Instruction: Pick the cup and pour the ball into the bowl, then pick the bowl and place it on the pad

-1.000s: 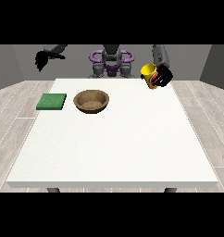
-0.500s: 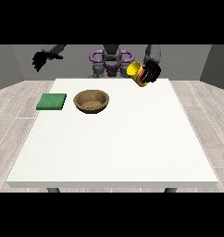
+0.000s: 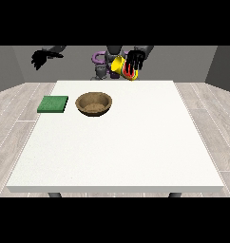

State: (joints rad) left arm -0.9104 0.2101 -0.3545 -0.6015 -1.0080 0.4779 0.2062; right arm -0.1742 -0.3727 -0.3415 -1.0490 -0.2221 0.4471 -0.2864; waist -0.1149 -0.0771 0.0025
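Near half of counter [image 3: 117, 156] bare white, plenty of open room for us to swing through. Mid-counter: brown bowl [image 3: 93, 103] upright, green pad [image 3: 53, 104] just beside it toward view's left, not touching. Far edge: hand at view's right [image 3: 134, 61] clasped round yellow cup [image 3: 121, 67], held aloft, tilted, up beyond bowl. Ball not visible to us. Cup looks light, rigid; side hold suits. Bowl likely stiff; we'd take rim. Hand at view's left [image 3: 41, 58] raised, holds nothing, fingers drooping loosely.

No readable text or signs.
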